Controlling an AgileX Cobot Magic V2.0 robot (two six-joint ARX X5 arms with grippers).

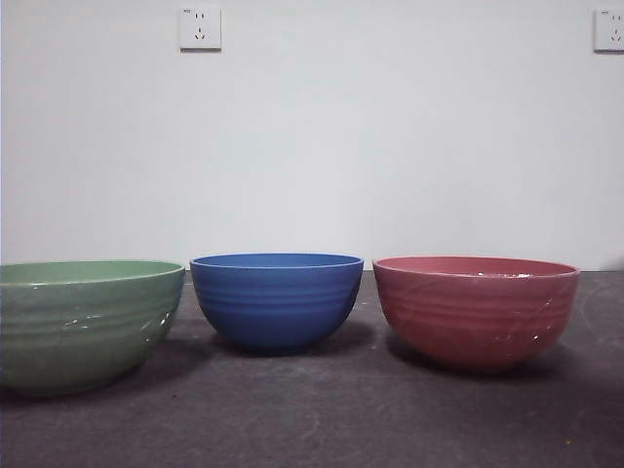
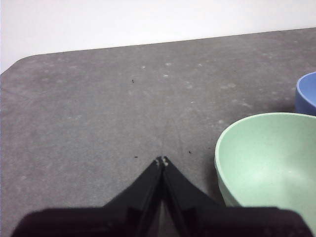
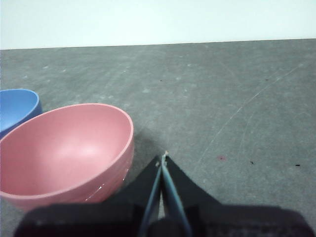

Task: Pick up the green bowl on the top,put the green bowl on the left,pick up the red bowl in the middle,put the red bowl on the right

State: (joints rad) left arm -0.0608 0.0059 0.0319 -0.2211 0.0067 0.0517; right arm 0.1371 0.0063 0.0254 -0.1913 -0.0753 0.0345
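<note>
Front view shows three bowls standing apart in a row on the dark table (image 1: 322, 419): the green bowl (image 1: 88, 322) nearest and at the left, partly cut by the edge, the red bowl (image 1: 475, 310) at the right, and a blue bowl (image 1: 277, 300) in the middle, a little farther back. All three sit upright and empty, none stacked, none touching. Behind them is a pale wall with two sockets, one (image 1: 200, 28) high at the left

From the wrists, the left gripper (image 2: 162, 161) hangs over bare table just beside the green bowl's outer wall, its jaws pressed together on nothing. The right gripper (image 3: 163, 157) hangs likewise just beside the red bowl, jaws together and empty

To my eye both placements look done, so little is left to spoil. The risk I would watch is each black tip sitting so close to a glossy rim: an arm swinging sideways rather than lifting straight could clip its bowl, sliding it toward the blue one or tipping it
</note>
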